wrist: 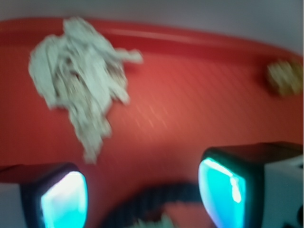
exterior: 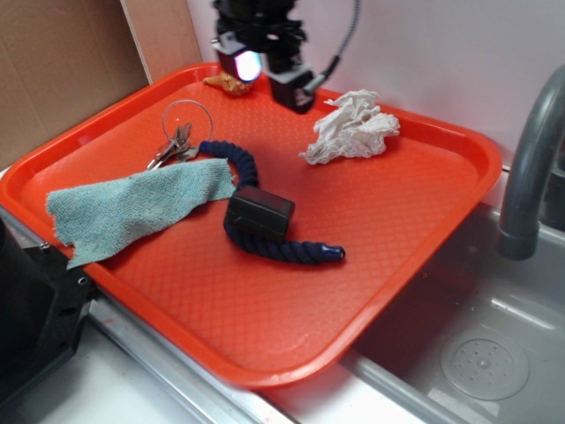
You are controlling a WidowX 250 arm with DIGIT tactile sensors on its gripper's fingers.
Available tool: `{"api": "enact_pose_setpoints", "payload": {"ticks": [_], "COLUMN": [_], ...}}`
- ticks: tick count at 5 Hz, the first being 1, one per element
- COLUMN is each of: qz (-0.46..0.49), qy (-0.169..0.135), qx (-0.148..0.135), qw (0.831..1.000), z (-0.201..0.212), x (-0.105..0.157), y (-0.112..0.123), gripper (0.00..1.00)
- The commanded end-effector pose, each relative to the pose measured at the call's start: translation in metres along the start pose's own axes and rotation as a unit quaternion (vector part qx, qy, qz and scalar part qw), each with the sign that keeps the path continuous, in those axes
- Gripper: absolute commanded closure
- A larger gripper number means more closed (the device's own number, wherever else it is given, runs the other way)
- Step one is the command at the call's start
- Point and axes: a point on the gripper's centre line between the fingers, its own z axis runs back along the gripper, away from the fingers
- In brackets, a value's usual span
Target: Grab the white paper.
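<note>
The white paper (exterior: pixel 351 128) is a crumpled wad lying on the orange tray (exterior: pixel 424 221) near its back right. In the wrist view the white paper (wrist: pixel 78 78) lies at the upper left, blurred. My gripper (exterior: pixel 274 75) hangs above the back of the tray, left of the paper and apart from it. Its jaws stand wide apart in the wrist view, gripper (wrist: pixel 142 199), with only tray and a bit of dark rope between the glowing teal pads (wrist: pixel 221 192). Nothing is held.
A dark blue rope (exterior: pixel 265 238) curls through the tray's middle with a black box (exterior: pixel 259 212) on it. A teal cloth (exterior: pixel 132 208) lies at the left, keys on a ring (exterior: pixel 181 137) behind it. A small tan object (exterior: pixel 228 83) sits at the back. A sink and grey faucet (exterior: pixel 530 177) are at right.
</note>
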Motion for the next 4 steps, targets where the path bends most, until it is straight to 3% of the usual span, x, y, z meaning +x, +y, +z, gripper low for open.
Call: {"api": "enact_pose_setpoints", "payload": {"ticks": [1,2,3,4], "qz": [-0.066,-0.104,-0.108,-0.100], "qy": [-0.041,-0.020,-0.015,0.018], "qx": [-0.005,0.018,0.010,0.001], "qw": [0.997,0.994,0.994,0.995], "z": [-0.005,-0.014,-0.020,-0.040], "x": [0.047,0.058,0.057,0.057], "y": [-0.037,-0.063,-0.068,-0.062], "gripper": [0.00,0.00,0.00,0.00]}}
